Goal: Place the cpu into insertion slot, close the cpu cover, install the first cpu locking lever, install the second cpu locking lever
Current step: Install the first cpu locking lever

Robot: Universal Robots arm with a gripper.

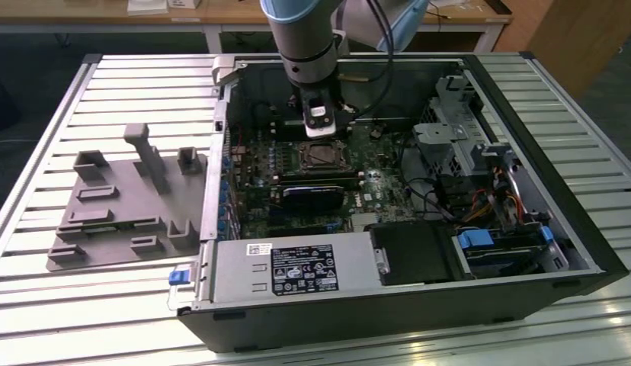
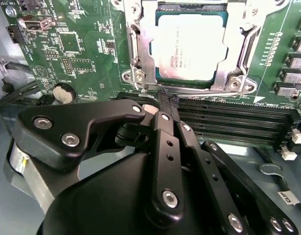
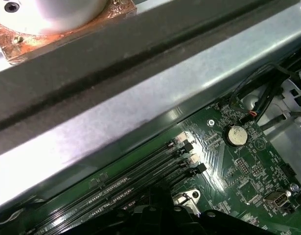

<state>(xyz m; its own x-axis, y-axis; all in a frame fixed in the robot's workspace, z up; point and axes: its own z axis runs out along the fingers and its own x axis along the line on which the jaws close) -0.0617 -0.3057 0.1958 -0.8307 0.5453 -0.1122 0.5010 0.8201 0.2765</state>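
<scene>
Already seated — pale silvery-grey square cpu inside silver-rimmed insertion slot, under thin silver metal cpu cover. Just beside that slot, black gripper pinched together, nothing held. Probably light, stiff, fragile — edges only.

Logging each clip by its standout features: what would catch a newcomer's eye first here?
First the open computer case lying on a slatted table, with the arm's gripper reaching down inside it. In the second wrist view, the pale silvery chip sits in its socket, framed by the metal cover, just beyond the black fingers. A grey fixture plate lies at the exterior view's left.
</scene>
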